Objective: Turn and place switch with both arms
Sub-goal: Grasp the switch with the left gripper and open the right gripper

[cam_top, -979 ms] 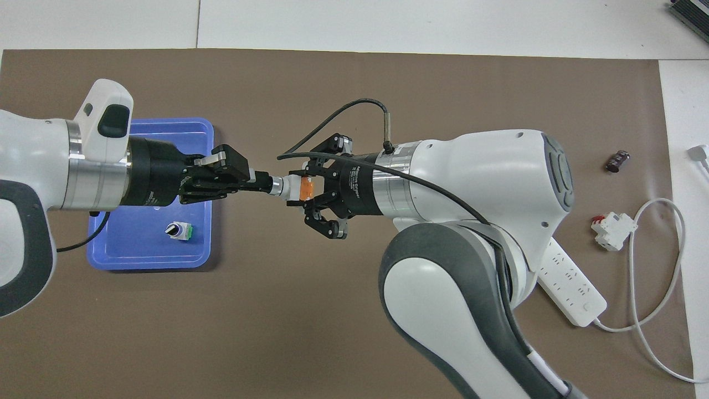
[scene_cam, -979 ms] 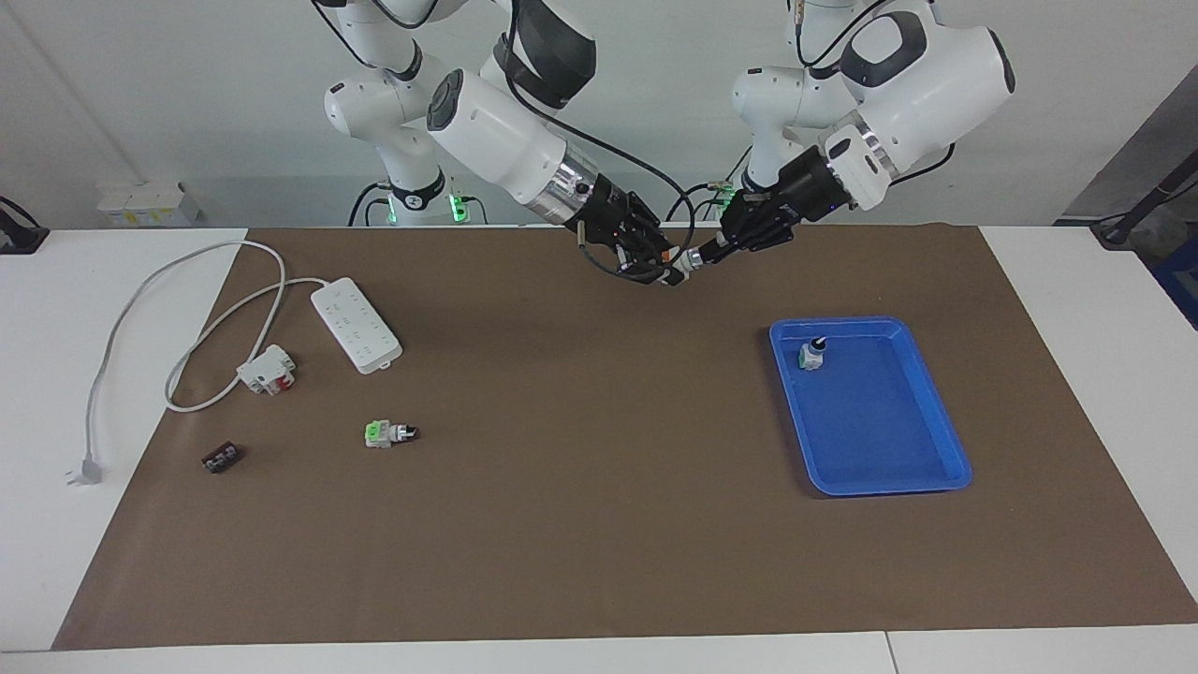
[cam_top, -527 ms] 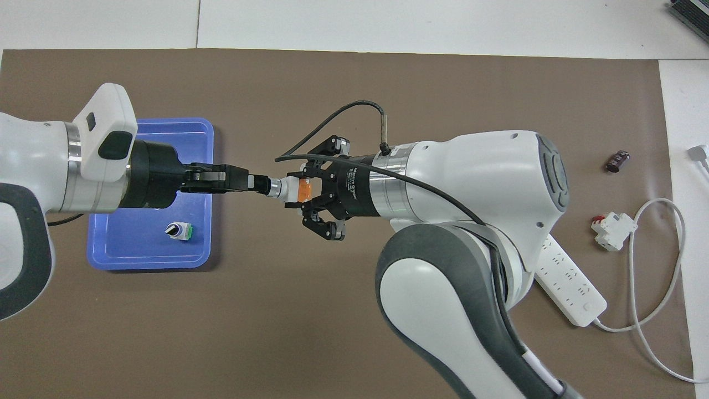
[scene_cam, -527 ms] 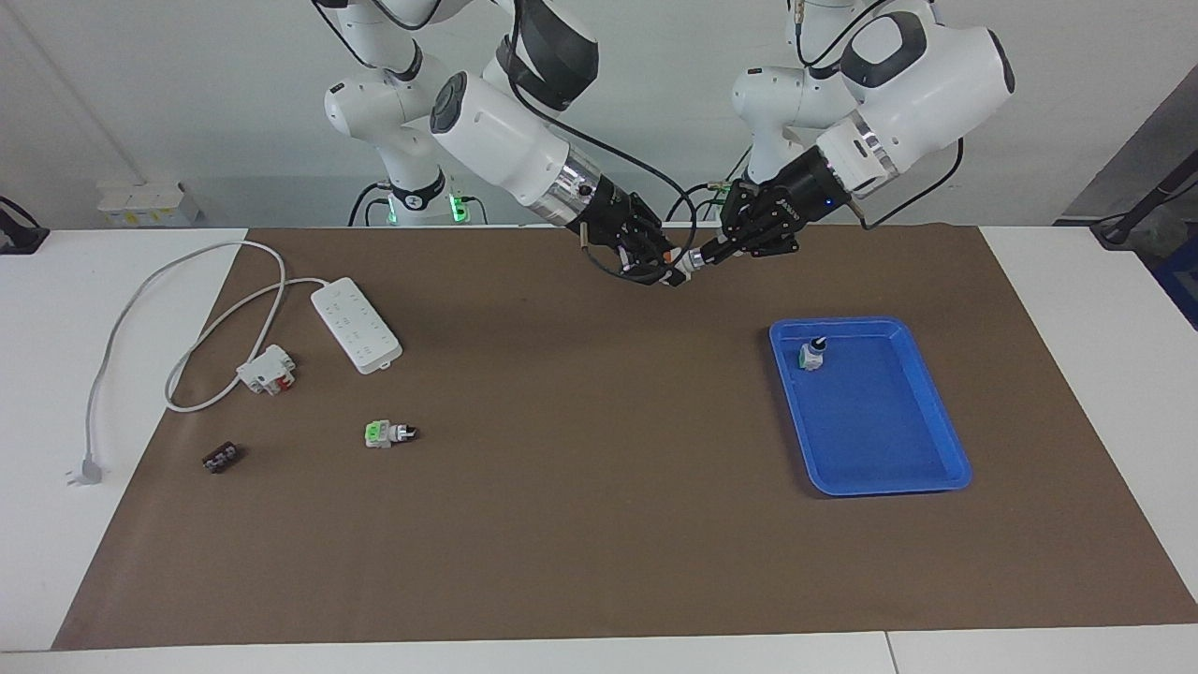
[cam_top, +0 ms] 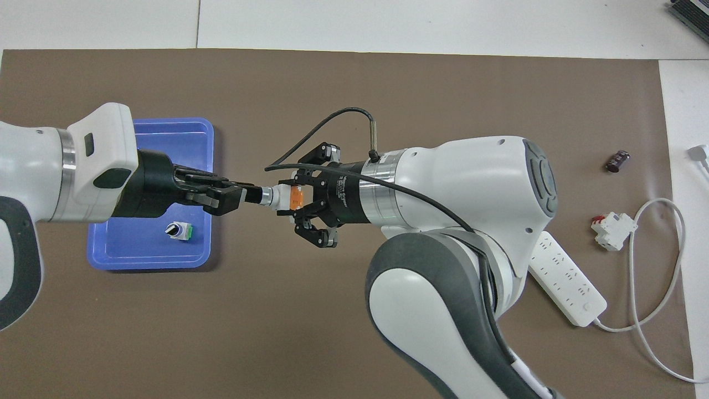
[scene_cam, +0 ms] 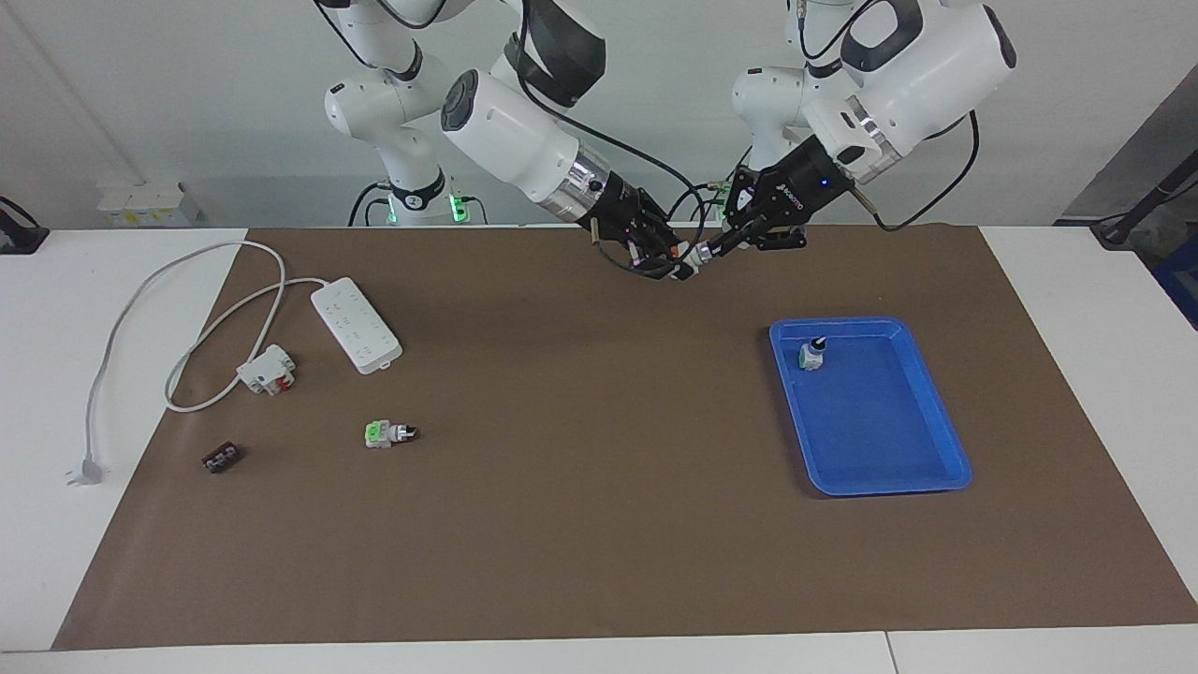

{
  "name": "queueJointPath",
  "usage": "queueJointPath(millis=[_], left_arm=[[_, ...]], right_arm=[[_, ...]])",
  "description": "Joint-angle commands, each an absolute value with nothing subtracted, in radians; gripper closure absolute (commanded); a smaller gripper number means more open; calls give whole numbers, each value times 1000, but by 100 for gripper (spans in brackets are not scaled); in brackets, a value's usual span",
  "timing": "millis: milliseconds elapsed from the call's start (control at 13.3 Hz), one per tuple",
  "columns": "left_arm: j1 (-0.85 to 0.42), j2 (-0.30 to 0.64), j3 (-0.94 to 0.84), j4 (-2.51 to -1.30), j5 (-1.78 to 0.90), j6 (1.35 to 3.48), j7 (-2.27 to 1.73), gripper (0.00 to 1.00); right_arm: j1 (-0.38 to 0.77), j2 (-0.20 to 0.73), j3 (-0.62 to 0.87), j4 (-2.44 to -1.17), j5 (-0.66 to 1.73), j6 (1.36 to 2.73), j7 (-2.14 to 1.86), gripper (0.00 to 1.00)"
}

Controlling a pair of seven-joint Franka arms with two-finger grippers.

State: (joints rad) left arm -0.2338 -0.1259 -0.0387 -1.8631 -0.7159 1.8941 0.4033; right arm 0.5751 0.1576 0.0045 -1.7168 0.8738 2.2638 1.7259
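Observation:
The switch (cam_top: 279, 197) hangs in the air between the two grippers, over the brown mat at the robots' end of the table, and also shows as the switch (scene_cam: 698, 253) in the facing view. My right gripper (cam_top: 294, 198) is shut on its orange end block. My left gripper (cam_top: 250, 195) is shut on its black knob. The whitish-silver middle shows between the two. In the facing view the right gripper (scene_cam: 676, 266) and the left gripper (scene_cam: 715, 247) meet tip to tip, well above the mat.
A blue tray (scene_cam: 870, 449) (cam_top: 127, 255) lies toward the left arm's end, with a green-ended switch (scene_cam: 812, 355) upright in it. Toward the right arm's end lie another green-ended switch (scene_cam: 388, 432), a power strip (scene_cam: 356, 324), a white-and-red block (scene_cam: 269, 368) and a small dark part (scene_cam: 222, 459).
My left wrist has rolled about its own axis while holding the knob. Both grippers and the switch have drifted a little toward the left arm's end.

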Motion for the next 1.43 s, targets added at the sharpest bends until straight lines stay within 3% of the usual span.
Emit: queueJointPath(millis=[0, 1356], left_arm=[[-238, -156, -21, -1899, -609, 1842, 520, 100], [-239, -144, -14, -1842, -499, 1853, 1002, 100]], right_arm=[[558, 155, -6, -1710, 871, 2263, 1730, 100], [560, 153, -6, -1710, 871, 2260, 1729, 100]])
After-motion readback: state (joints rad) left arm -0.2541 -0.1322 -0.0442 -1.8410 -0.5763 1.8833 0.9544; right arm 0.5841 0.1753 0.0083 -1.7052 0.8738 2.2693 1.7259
